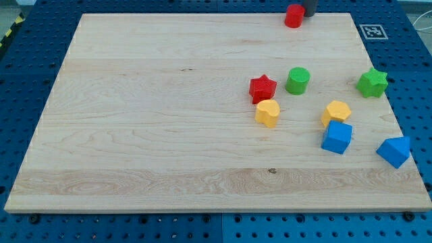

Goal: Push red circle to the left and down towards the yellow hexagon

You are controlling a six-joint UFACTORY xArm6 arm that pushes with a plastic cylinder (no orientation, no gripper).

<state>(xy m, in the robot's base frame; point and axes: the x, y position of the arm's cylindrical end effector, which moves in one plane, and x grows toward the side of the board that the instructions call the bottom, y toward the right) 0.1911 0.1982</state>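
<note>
The red circle [293,15] stands at the board's top edge, right of centre. My tip [309,14] shows at the view's top, just to the right of the red circle and against it or nearly so; only the rod's lower end is in view. The yellow hexagon [336,111] lies well below, slightly to the right of the red circle, with a blue cube [337,138] right below it.
A red star [262,88], a green circle [298,80] and a yellow heart-like block [268,113] cluster below the red circle. A green star [372,82] and a blue wedge-shaped block [394,150] sit near the board's right edge [398,121].
</note>
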